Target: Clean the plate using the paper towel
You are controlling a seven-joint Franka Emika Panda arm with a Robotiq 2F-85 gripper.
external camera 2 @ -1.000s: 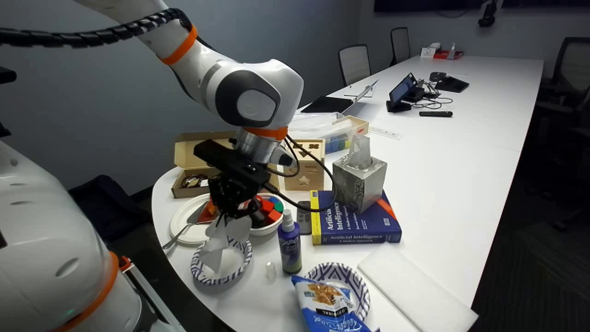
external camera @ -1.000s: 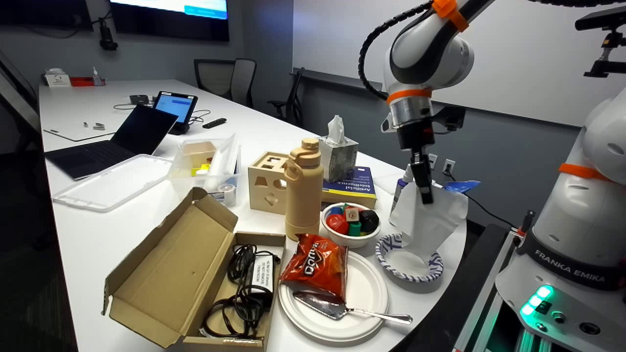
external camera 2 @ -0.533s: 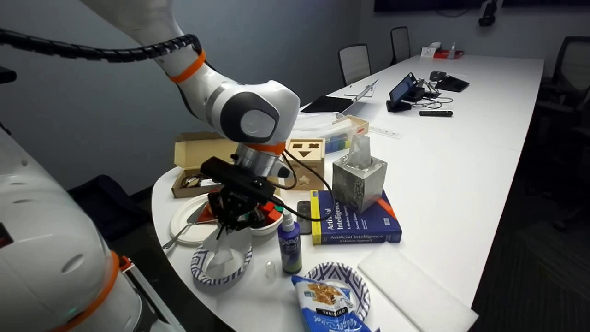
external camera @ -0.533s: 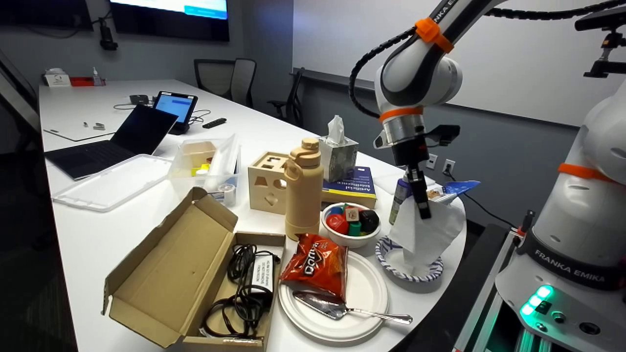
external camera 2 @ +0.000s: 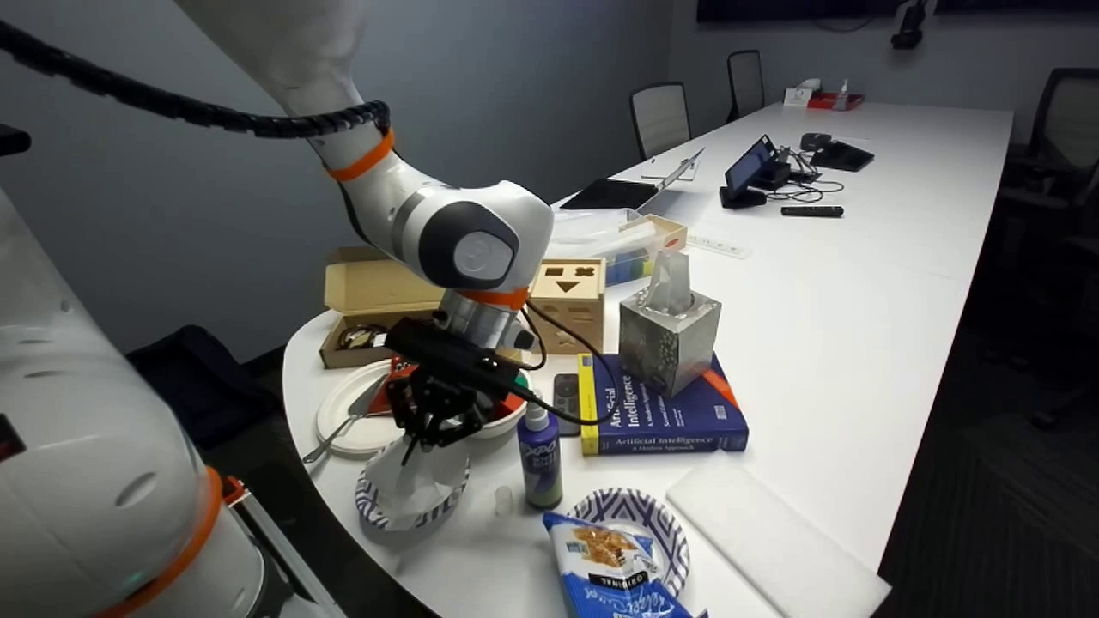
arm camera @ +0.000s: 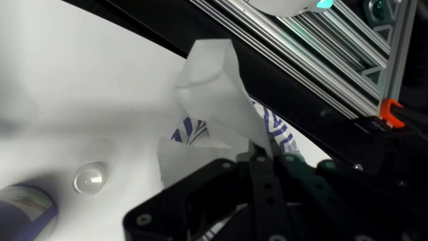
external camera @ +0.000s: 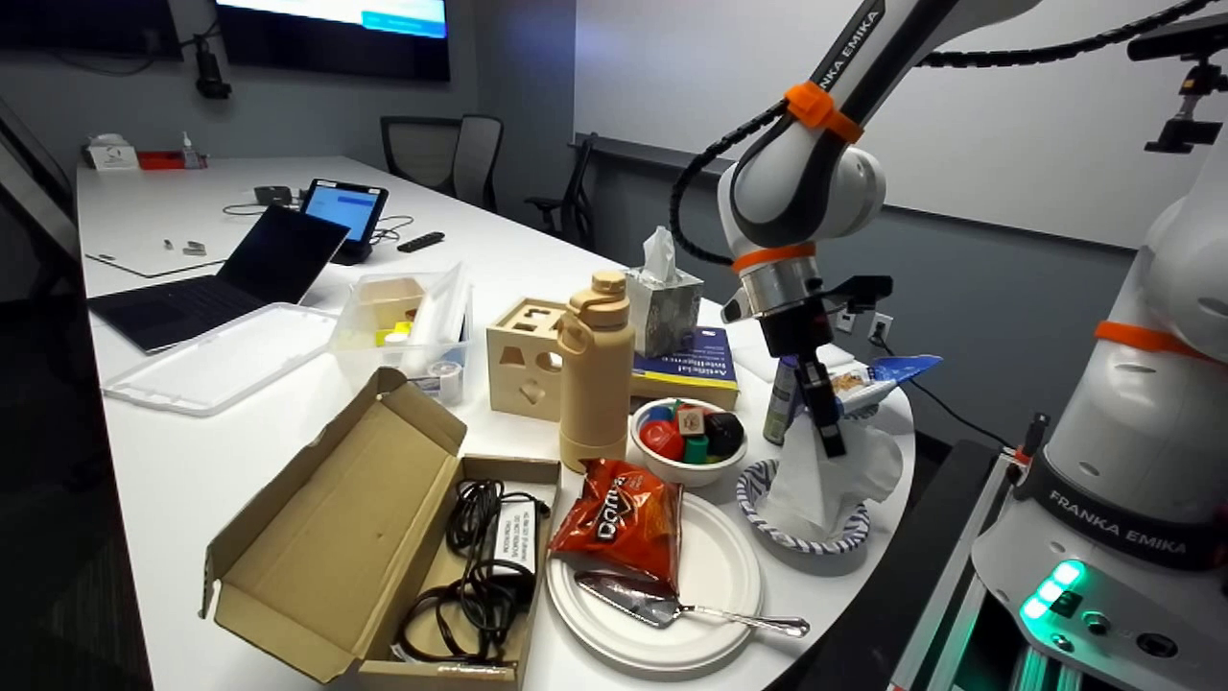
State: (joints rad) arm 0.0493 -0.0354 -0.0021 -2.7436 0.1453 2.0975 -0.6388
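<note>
White table (external camera: 499,259), whiteboard (external camera: 1007,144) behind. All positions relative to the striped plate (external camera: 806,545). Tan bottle (external camera: 595,393) shows in an exterior view only, well left of the plate; bowl of blocks (external camera: 676,470) just beside the plate, on its left. Clear cap (external camera 2: 504,500) shows in an exterior view, just right of the plate, also in wrist view; spray bottle (external camera 2: 541,468) farther right, then second patterned plate (external camera 2: 665,541), well right, with blue snack bag (external camera 2: 601,566) on it. Wrist view: paper towel (arm camera: 217,93) covers most of the striped plate, rim peeking out on both sides. Arm (external camera: 801,192): in an exterior view, reaches in from the base (external camera: 1103,576), right of the plate, wrist bent down. Gripper (external camera: 833,447) over the plate, pointing down, slightly tilted. Fingers (external camera: 827,427) together, pinching the paper towel; its lower part hangs into the plate. Can't tell how firmly it presses.
</note>
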